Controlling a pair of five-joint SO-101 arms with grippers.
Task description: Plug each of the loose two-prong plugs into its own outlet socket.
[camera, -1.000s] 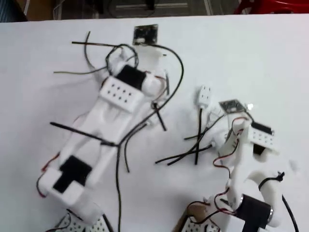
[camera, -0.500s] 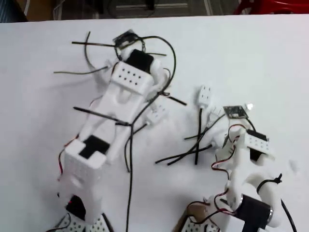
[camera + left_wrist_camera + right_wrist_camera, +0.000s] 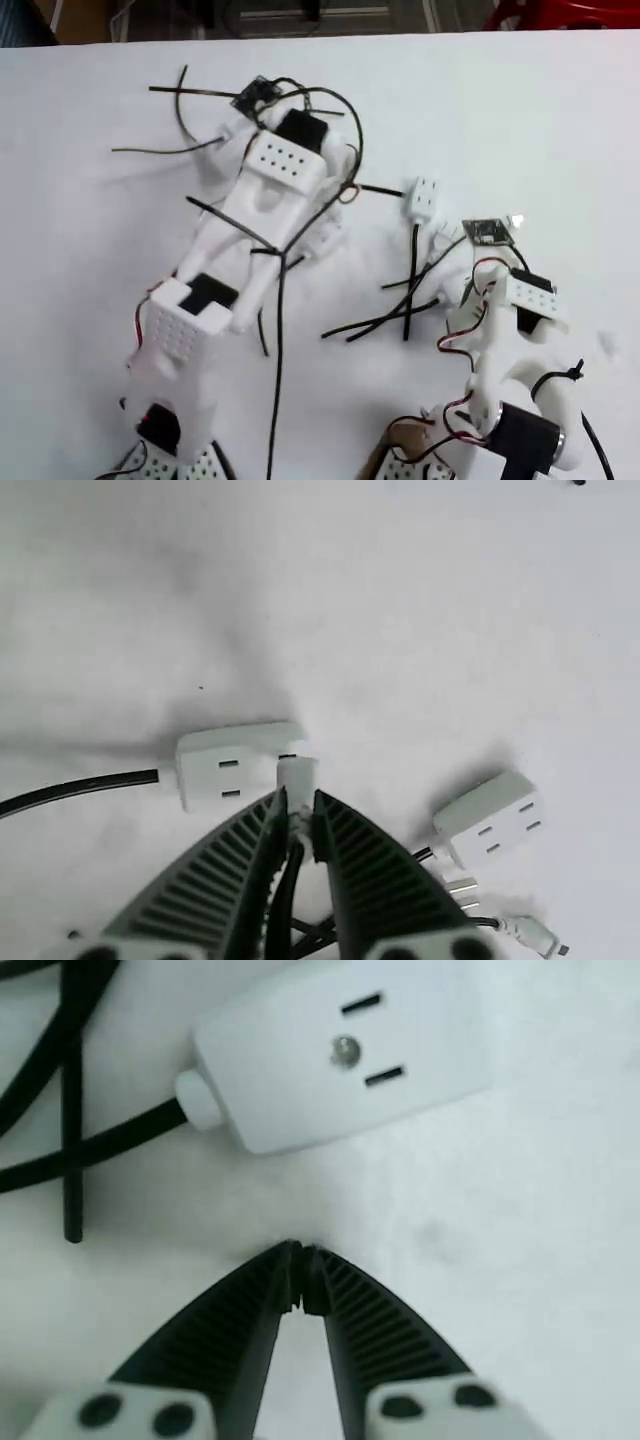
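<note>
Left claw [image 3: 298,802]: clenched on the plug [image 3: 297,773], with the black lead run back between the two halves, so the plug body is steered rather than the cord.
Plug: held low over the bench [image 3: 420,600], at the end of the near socket [image 3: 232,768] and touching it or nearly so. Whether its prongs are entered anywhere cannot be told.
Near socket: laid flat with its slotted face turned up and its own lead trailing away along the bench. The slot pair nearer the lead and one slot at the plug's end are seen bare, so the plug is judged not yet seated there.
Step in hand: alignment of the plug with a slot pair, it is judged. A push is called for only once the prongs are squared to the slots.
Side socket [image 3: 492,818]: laid apart from the near socket, face up and unfilled, left free for another plug.
Loose plug [image 3: 462,888]: laid just beside the side socket with bare prongs showing, judged to be still waiting.
Right claw [image 3: 300,1258]: clenched on nothing, tips set down on the bench just short of a third socket [image 3: 340,1050].
Third socket: flat, slots up and empty, its black lead [image 3: 110,1140] led off to one side. It is neither gripped nor pinned.
Risk: the near socket is held by nothing, so it may be slid away when the plug is pressed.
</note>
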